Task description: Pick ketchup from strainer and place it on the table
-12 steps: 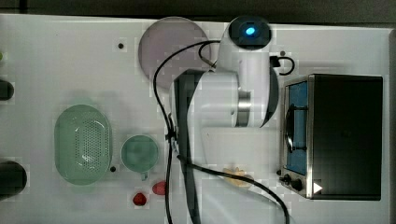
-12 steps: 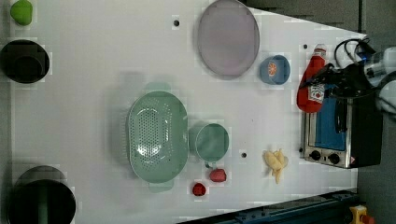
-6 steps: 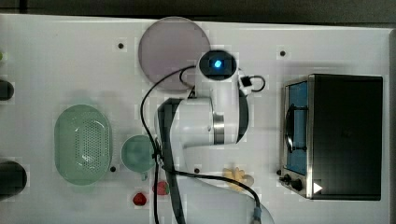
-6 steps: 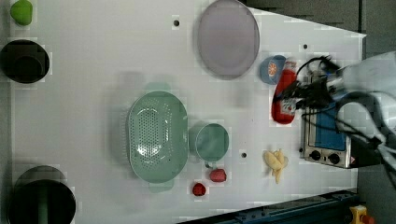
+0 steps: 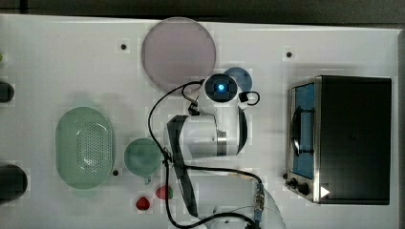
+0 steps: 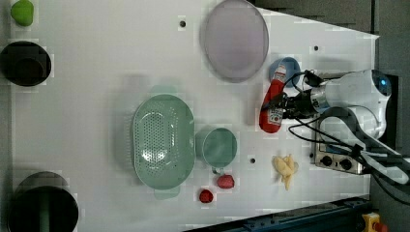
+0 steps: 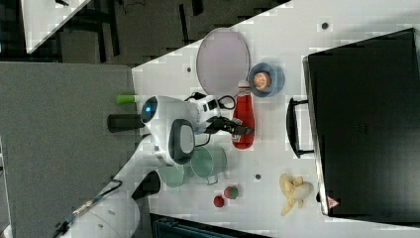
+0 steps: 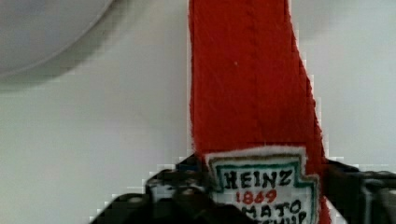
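The ketchup (image 6: 271, 104) is a red bottle with a white label, lying on the white table (image 5: 71, 62) between the purple plate and the green cup, its cap beside the blue bowl. It also shows in the right view as the ketchup (image 7: 243, 121), and close up as the ketchup (image 8: 247, 84). My gripper (image 6: 283, 107) straddles its labelled end, open, with a black finger (image 8: 182, 179) just off each side. From above, my arm covers the bottle. The pale green strainer (image 5: 85, 147) stands apart with nothing in it.
A purple plate (image 5: 180, 51) and a blue bowl (image 6: 289, 65) lie close to the bottle's cap. A green cup (image 6: 217, 147), two strawberries (image 6: 225, 181), a banana (image 6: 286, 166) and a black toaster oven (image 5: 344, 138) stand around. Dark cups (image 6: 24, 63) sit at the left view's left edge.
My arm carried the ketchup from beside the oven toward the plate and cup, and down to the table. The jaws have widened around it.
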